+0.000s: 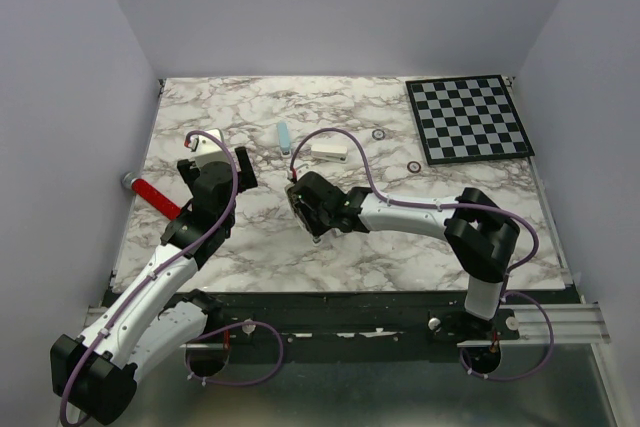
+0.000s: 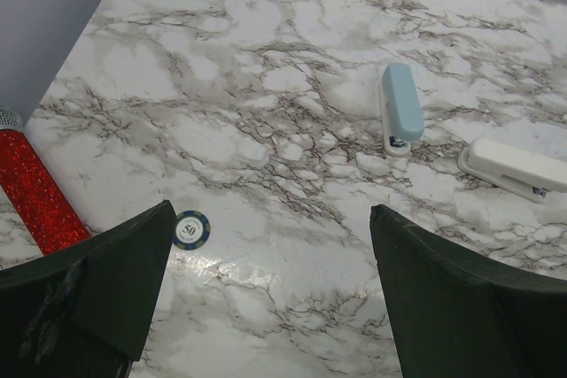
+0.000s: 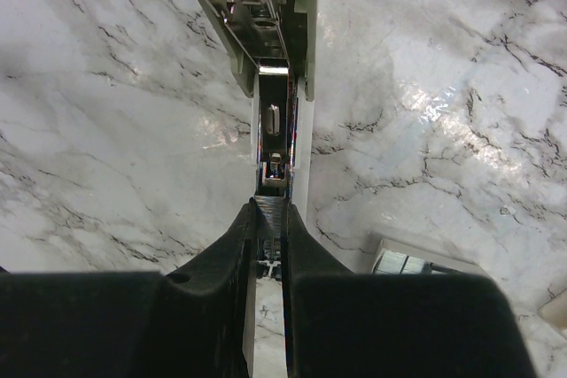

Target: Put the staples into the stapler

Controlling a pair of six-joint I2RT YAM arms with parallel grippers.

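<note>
Right wrist view: the right claw (image 3: 270,208) pinches the thin dark-grey metal strip of staples (image 3: 269,220) over the channel of the opened grey-green stapler (image 3: 275,121). Left wrist view: the left claw (image 2: 270,212) gapes wide. Top view: veined white marble desk (image 1: 250,247), pale lilac walls (image 1: 350,7).

The top camera looks down from 6 o'clock over the whole worktop (image 1: 400,257); the right wrist camera sees a small near patch of it, the left a broad stretch.

Checkerboard (image 1: 468,119) in the far right corner; red glitter tube (image 2: 35,192) at the left edge; blue chip (image 2: 190,229) near it.
</note>
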